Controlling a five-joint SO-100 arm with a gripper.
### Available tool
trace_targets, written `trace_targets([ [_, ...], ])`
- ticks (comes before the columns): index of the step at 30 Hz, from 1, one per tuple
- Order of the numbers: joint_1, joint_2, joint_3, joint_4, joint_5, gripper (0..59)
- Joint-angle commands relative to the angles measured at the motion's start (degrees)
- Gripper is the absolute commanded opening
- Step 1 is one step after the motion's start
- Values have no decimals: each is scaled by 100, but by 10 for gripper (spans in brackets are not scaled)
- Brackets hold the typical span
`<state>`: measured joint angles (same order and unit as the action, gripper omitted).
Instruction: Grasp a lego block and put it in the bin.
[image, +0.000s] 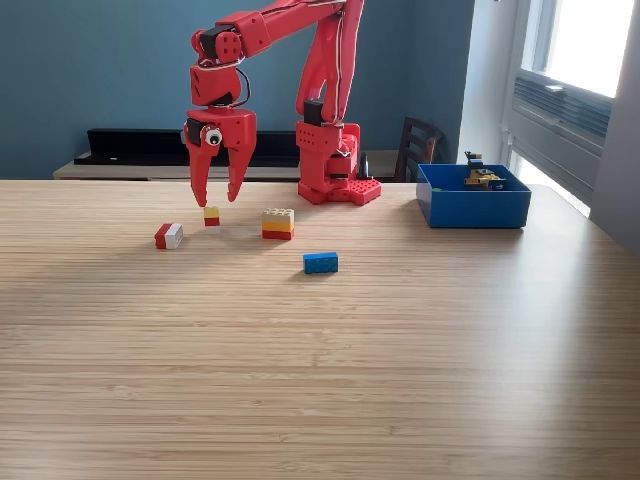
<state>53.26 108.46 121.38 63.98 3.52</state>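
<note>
Wooden table (320, 380): spread jaws above small yellow-red block (212, 215), others nearby.

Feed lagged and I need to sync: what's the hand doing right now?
Hand: open, holding nothing, hanging just above the small yellow-and-red block.

bin (472, 208): contents too small to tell | arm (325, 60): top cut off by upper edge
</note>
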Motion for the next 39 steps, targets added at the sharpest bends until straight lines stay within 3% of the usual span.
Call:
trace_targets([
  [1, -18, 246, -431, -141, -114, 195],
  [10, -53, 220, -352, -492, -167, 198],
  [21, -176, 211, 308, -1037, -369, 187],
  [39, -272, 211, 879, -1213, -352, 170],
])
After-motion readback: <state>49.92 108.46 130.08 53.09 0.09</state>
